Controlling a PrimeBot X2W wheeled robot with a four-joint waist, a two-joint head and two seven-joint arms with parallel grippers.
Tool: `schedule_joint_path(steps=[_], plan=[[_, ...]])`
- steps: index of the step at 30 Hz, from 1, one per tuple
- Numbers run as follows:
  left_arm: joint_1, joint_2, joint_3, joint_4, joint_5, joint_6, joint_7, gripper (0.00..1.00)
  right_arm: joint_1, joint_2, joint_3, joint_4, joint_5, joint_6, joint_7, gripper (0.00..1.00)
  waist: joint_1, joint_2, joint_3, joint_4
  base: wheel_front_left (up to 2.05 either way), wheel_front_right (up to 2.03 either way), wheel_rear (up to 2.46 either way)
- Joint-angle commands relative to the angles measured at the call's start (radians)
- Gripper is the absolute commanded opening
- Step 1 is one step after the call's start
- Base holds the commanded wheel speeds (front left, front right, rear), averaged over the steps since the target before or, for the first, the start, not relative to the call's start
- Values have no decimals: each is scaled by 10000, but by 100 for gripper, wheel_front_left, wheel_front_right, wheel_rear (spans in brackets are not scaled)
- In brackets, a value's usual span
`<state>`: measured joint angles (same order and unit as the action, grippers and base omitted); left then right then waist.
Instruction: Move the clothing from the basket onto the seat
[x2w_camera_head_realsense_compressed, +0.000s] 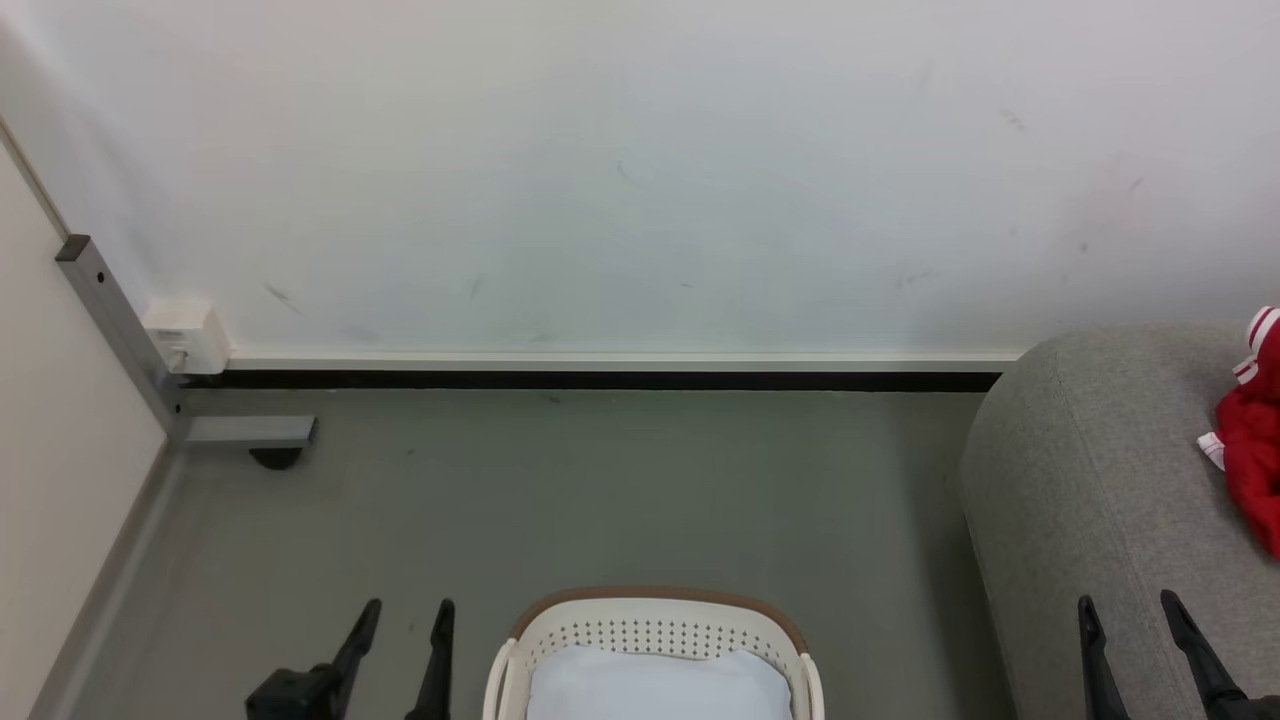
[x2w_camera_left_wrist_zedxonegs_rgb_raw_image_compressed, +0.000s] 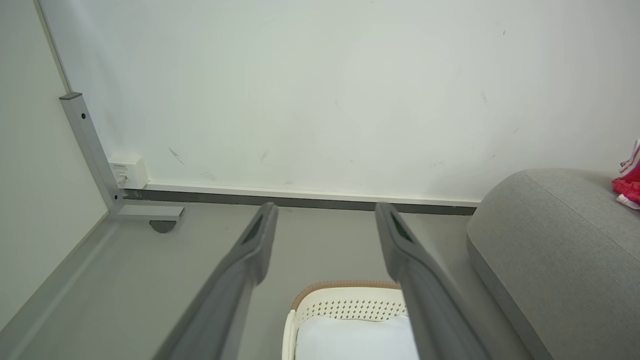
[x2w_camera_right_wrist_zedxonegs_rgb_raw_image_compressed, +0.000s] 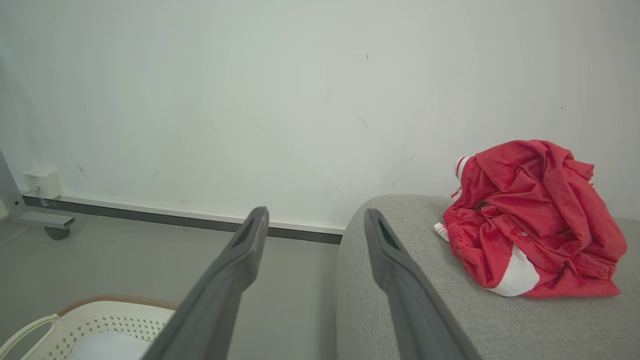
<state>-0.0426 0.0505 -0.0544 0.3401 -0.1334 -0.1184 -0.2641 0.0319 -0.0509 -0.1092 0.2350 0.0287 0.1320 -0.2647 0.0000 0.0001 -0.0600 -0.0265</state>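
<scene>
The red clothing lies crumpled on the grey seat, its white trim showing; it also shows at the right edge as clothing on the seat and as clothing. The cream basket with a brown rim stands on the floor at the bottom centre, holding just a pale liner. My left gripper stands open to the basket's left, nothing between its fingers. My right gripper is open over the seat's front, well short of the clothing.
A white wall with a dark skirting strip runs across the back. A grey metal frame leg with a caster and a white socket box sit at the back left corner. Grey floor lies between basket and wall.
</scene>
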Motion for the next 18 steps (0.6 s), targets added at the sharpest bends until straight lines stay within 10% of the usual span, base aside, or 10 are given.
schedule_joint_path(steps=[1,7,8,18], plan=[[-75,27,41,-51,106,-22,-4,100,-74,-2,-55,2,-52,-26,9,100,0,-1,7,2,0,0,0],[-83,18,65,-86,138,-32,-4,100,-129,-2,-139,79,-28,-26,9,100,0,-1,31,-9,0,0,0],[-9,-8,51,-32,43,-17,0,0,-81,0,-119,59,1,0,0,0,0,-1,31,-7,0,0,0],[101,-63,240,312,-1098,-40,372,0,-120,99,-243,529,1185,1,416,0,1,-1,60,7,0,0,0]])
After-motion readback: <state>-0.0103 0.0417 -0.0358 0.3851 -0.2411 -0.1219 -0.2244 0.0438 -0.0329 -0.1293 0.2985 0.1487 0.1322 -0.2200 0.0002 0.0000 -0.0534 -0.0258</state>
